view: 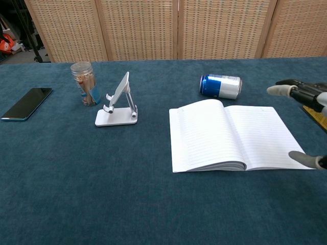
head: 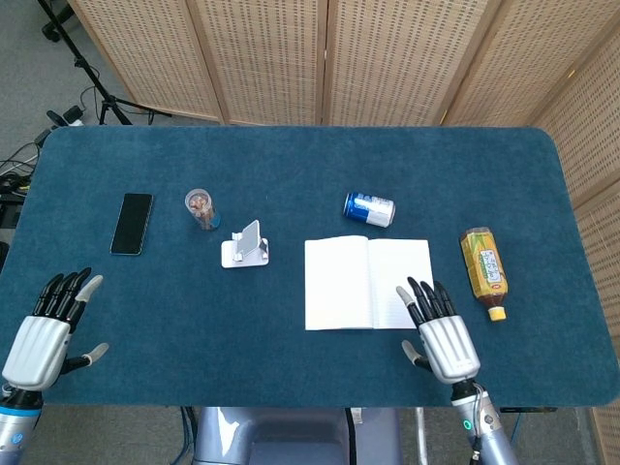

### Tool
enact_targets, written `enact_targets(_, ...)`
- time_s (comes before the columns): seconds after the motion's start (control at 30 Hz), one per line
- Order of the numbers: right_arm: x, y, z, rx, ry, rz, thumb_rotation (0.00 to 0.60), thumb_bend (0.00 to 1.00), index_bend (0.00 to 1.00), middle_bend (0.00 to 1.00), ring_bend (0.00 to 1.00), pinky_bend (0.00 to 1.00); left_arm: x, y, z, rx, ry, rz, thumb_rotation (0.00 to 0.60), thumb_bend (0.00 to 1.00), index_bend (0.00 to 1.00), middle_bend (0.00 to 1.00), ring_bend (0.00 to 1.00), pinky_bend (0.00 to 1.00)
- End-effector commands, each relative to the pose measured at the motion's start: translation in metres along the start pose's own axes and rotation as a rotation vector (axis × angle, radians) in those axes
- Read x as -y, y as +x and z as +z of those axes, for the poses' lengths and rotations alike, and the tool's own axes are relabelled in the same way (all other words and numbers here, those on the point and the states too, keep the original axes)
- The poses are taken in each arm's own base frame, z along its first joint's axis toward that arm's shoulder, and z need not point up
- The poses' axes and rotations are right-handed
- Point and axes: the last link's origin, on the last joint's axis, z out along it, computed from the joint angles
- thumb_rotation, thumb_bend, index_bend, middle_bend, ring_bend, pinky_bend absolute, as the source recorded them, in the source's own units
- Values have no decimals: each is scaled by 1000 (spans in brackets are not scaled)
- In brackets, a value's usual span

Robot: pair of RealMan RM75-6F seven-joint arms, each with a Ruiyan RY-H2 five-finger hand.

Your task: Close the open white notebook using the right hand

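The right hand [view: 306,125] is cut off at the chest view's 3 o'clock edge; the bottle [view: 318,106] is partly hidden behind it.

My head view looks steeply down from high up, taking in the whole blue surface [head: 291,155], the wicker screens [head: 387,58] behind it and both hands at the near edge. My chest view sits low and close, facing across the surface toward the screens. Both views share the notebook [head: 368,283] [view: 235,135], the can [head: 369,208] [view: 220,86], the stand [head: 245,244] [view: 118,104] and the phone [head: 132,223] [view: 26,103].
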Motion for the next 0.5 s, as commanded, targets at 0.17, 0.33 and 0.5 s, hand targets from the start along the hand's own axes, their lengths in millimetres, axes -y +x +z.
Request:
enact_targets(0.17,19,-15,18,21,-13,26,600,337,0,0,0,0,0,-1,0,7,-3,0,600,0,0,0,0,0)
enact_targets(0.33,28,-26,25,39,-24,39,600,338,0,0,0,0,0,-1,1,8,-4,-2,600,0,0,0,0,0)
enact_targets(0.5,34,-32,25,43,-23,33,600,337,0,0,0,0,0,-1,1,8,-3,-7,600,0,0,0,0,0)
